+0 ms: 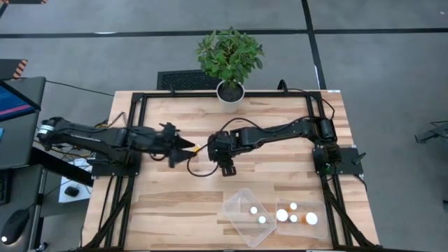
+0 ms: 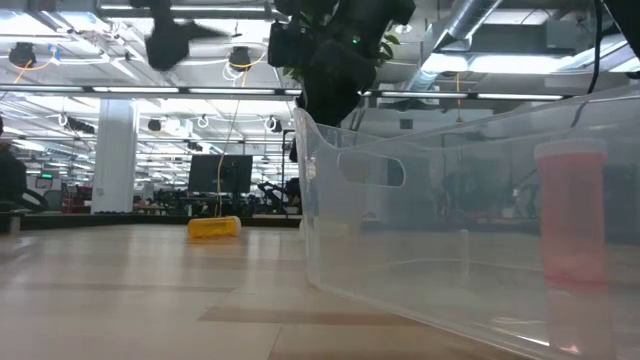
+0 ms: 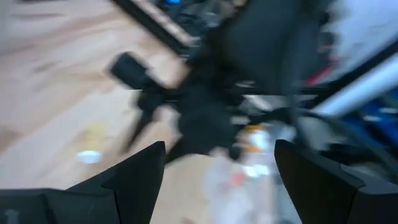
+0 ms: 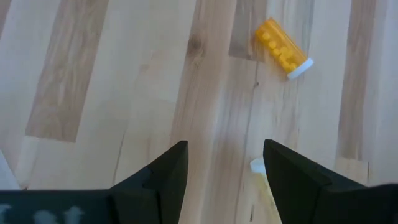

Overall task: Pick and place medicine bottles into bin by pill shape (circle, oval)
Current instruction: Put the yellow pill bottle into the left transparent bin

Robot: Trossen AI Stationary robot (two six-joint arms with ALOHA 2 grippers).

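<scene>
Overhead, the pale wooden desk (image 1: 168,203) shows long plank grain, framed by dark rails. A yellow bottle (image 4: 283,48), a small see-through cylinder with a white cap and round yellow pills inside, lies on its side on bare wood near the desk's middle, between the two claws. In the low view it shows as a small yellow shape (image 2: 214,227) lying flat far back on the desk. Just beside the right claw's fingers in its wrist view, a small white bit, perhaps another cap, peeks out; what it is cannot be told.

The right arm reaches in from the right edge, elbow bent, its claw (image 1: 227,166) pointing down above the wood with its two dark fingers (image 4: 163,175) spread apart and nothing between them. The left arm stretches level from the left edge; its claw (image 1: 183,148) points at the right one, fingers apart and empty.

Near the front edge stand two clear plastic bins (image 1: 241,203), thin-walled with rounded corners. Several bottles (image 1: 292,216) stand inside, white caps up, some amber. A leafy potted plant (image 1: 229,61) stands at the far edge.
</scene>
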